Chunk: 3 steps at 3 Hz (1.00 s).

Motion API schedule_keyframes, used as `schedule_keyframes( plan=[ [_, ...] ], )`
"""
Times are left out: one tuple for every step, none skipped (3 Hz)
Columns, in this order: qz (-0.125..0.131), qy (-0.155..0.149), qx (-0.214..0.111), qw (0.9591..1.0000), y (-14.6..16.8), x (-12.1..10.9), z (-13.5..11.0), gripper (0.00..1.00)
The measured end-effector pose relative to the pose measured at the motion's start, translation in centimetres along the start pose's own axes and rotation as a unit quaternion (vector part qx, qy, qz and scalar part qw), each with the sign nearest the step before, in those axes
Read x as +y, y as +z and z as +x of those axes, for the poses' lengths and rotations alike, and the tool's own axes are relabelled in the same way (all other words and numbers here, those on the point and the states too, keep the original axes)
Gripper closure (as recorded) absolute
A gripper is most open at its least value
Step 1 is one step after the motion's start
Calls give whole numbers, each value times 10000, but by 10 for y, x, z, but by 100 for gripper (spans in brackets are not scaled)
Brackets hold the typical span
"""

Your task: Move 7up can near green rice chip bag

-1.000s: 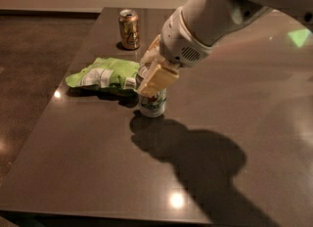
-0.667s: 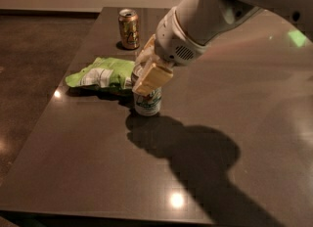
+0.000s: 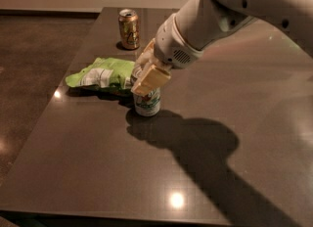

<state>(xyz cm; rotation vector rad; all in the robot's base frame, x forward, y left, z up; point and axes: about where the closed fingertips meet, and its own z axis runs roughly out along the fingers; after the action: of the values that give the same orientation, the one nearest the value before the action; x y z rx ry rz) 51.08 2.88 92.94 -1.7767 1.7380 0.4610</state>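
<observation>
The 7up can (image 3: 147,104), silver-white with green and red marks, stands upright on the dark table (image 3: 88,162), just right of the green rice chip bag (image 3: 102,76). The bag lies flat, light green with white patches. My gripper (image 3: 146,77) comes down from the upper right on the big white arm. Its tan fingers (image 3: 152,79) are opening around the top of the can and hide its lid. The can's base is at the table surface, close to the bag's right end.
A brown-gold can (image 3: 129,29) stands upright near the table's far edge, behind the bag. The table's left edge runs close to the bag's left end. The arm's shadow falls across the table to the right of the can.
My gripper has moved a little to the left with the 7up can, bringing it closer to the bag's right end. The bag and the brown-gold can have not moved.
</observation>
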Motion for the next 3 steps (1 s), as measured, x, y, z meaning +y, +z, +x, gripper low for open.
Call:
schedule_keyframes(
  plan=[
    [-14,34,-24,10000,5,-2,4,30],
    [-14,-1,-54,10000,8,-1,10,7],
    [-14,-17,-53,10000,8,0,10,0]
  ],
)
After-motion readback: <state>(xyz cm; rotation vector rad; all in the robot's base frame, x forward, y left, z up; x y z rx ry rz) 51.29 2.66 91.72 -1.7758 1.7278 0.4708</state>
